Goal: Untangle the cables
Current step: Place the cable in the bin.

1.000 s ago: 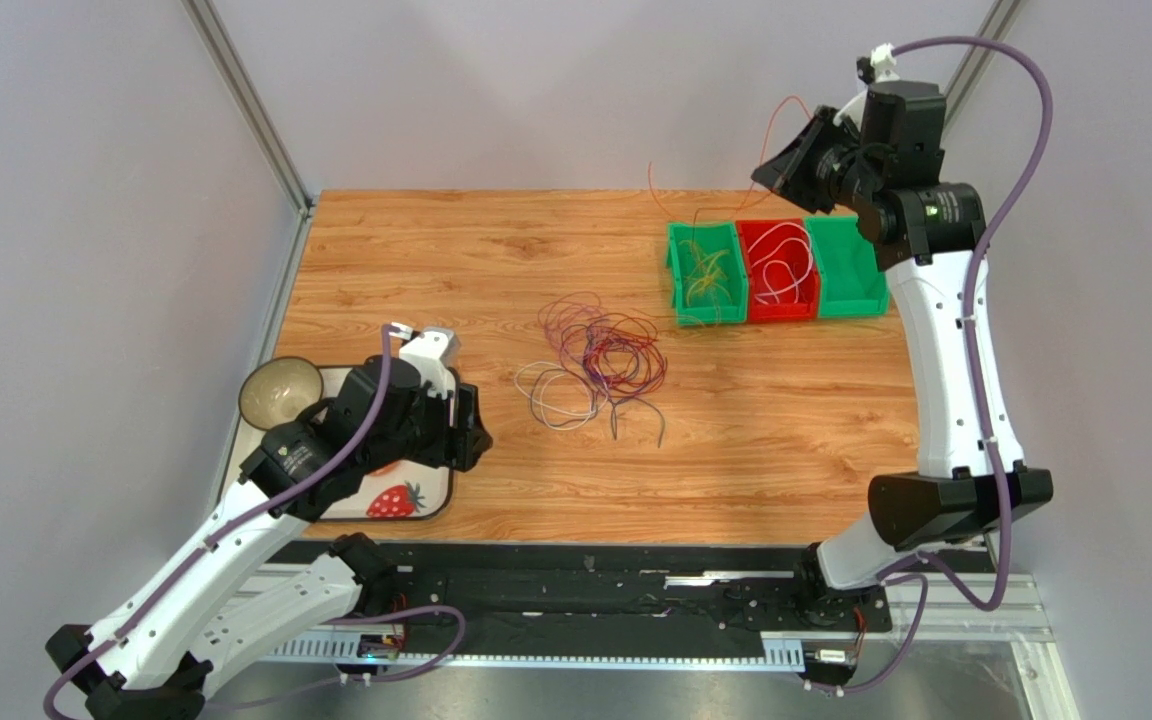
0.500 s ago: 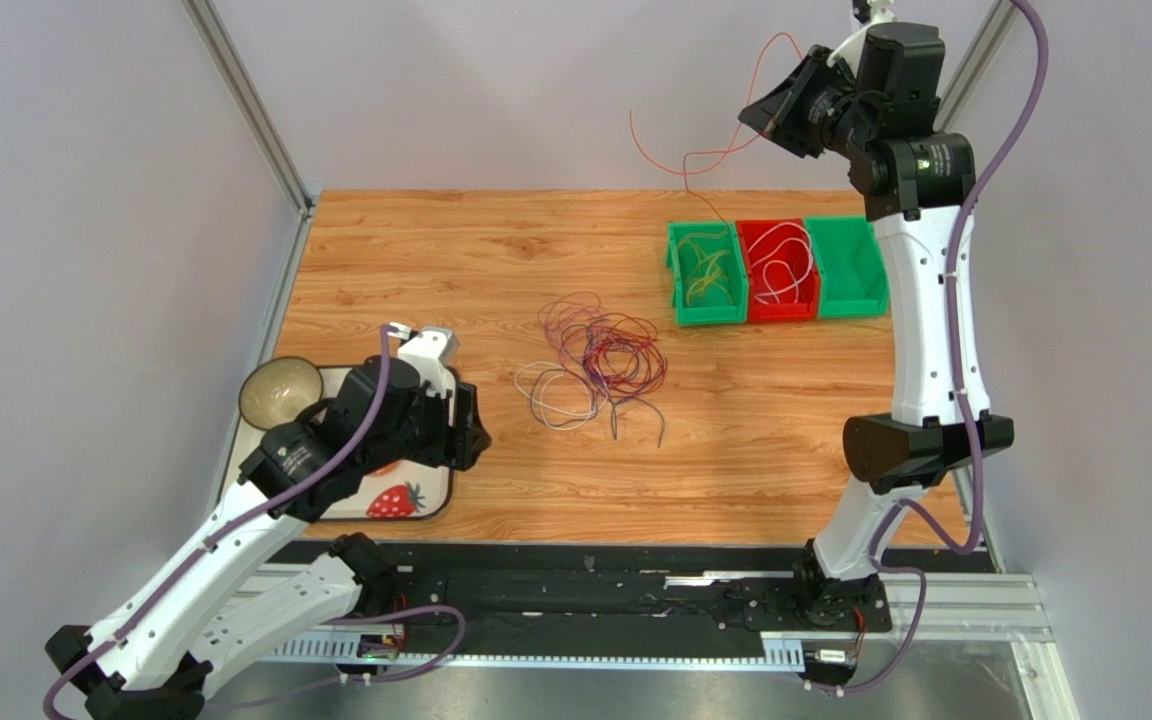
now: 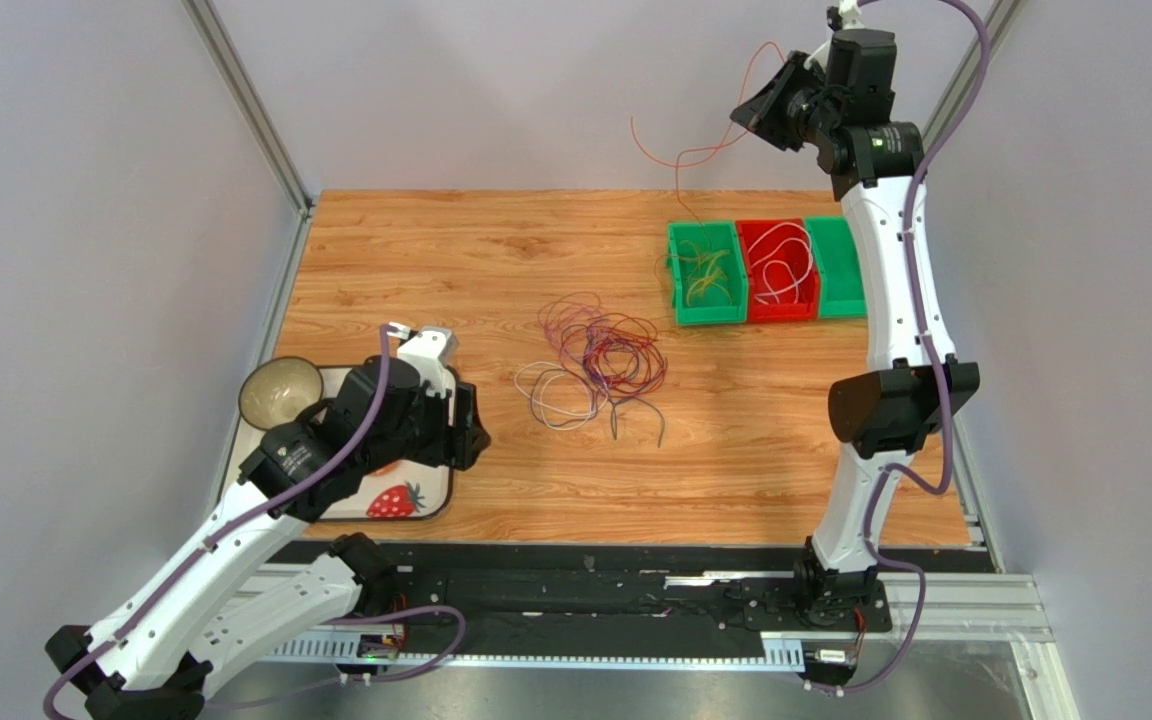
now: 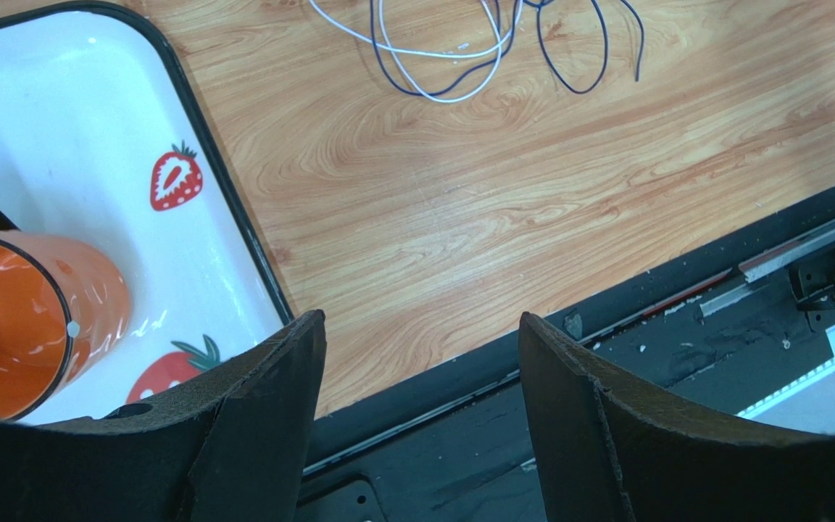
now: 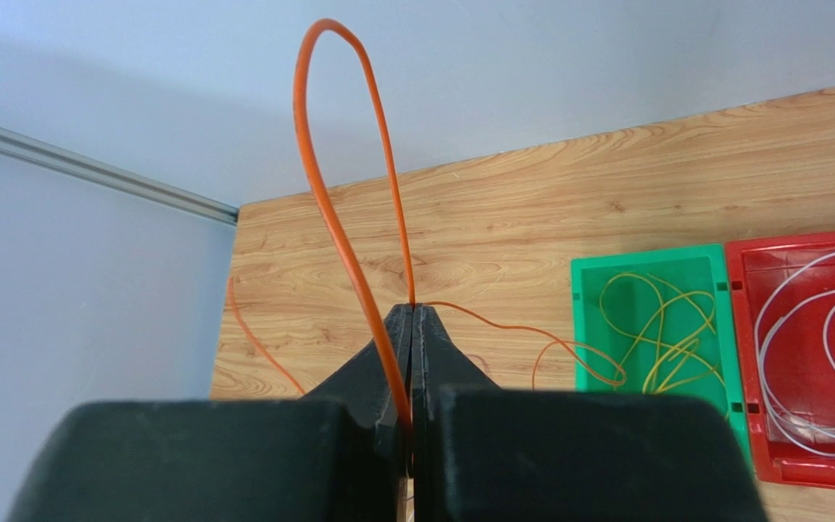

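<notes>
The cables (image 3: pixel 599 362) lie as a loose tangle of purple, red, white and dark loops in the middle of the wooden table; their near white and dark loops (image 4: pixel 446 67) show at the top of the left wrist view. My right gripper (image 3: pixel 760 116) (image 5: pixel 412 310) is high above the table's far right corner, shut on one orange cable (image 3: pixel 687 150) (image 5: pixel 337 212). That cable loops up over the fingers and trails down toward the table. My left gripper (image 3: pixel 465 435) (image 4: pixel 422 326) hangs open and empty over the table's near edge, beside the tray.
Three bins stand at the far right: a green bin (image 3: pixel 678 285) (image 5: pixel 579 326) holding yellow wires, a red bin (image 3: pixel 778 315) (image 5: pixel 740 348) holding white wires, and another green bin (image 3: pixel 838 285) partly behind the right arm. A strawberry-print tray (image 3: pixel 387 503) (image 4: pixel 63 141) with a bowl (image 3: pixel 279 393) and an orange cup (image 4: pixel 30 326) sits near left.
My right arm has straightened toward the back wall, carrying the orange cable with it. The left arm and the tangle have not moved.
</notes>
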### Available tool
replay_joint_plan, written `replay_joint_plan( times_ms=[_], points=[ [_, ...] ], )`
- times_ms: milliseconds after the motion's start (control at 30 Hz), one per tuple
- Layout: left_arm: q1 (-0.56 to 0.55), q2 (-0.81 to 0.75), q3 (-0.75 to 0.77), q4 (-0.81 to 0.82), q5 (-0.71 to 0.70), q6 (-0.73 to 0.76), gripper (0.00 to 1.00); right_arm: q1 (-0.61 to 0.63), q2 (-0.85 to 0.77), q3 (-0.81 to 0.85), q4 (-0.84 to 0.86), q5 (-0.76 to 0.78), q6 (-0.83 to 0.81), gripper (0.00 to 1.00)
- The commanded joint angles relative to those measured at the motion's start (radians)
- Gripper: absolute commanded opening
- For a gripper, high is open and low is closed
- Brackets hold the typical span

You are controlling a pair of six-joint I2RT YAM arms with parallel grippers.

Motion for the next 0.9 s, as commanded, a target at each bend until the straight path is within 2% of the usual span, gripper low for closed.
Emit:
replay_joint_plan(
  times_ms=[0, 167, 433, 600, 867],
  points=[
    [0.003, 0.002, 0.0, 0.012, -0.016, -0.005, 0.73, -0.029, -0.016, 0.01, 0.088, 0.0, 0.013, 0.0],
    [0.002, 0.01, 0.001, 0.009, -0.022, -0.006, 0.73, -0.066, -0.011, 0.01, 0.097, -0.004, 0.02, 0.0],
    [0.003, 0.016, 0.001, 0.009, -0.028, -0.009, 0.73, -0.149, 0.027, -0.008, 0.161, -0.129, 0.086, 0.0],
    [0.002, 0.019, 0.001, 0.007, -0.03, -0.011, 0.73, -0.144, -0.014, -0.209, 0.258, -0.184, 0.105, 0.0],
    [0.003, 0.028, 0.001, 0.007, -0.034, -0.011, 0.73, -0.111, -0.063, -0.333, 0.295, -0.204, 0.086, 0.0]
  ],
)
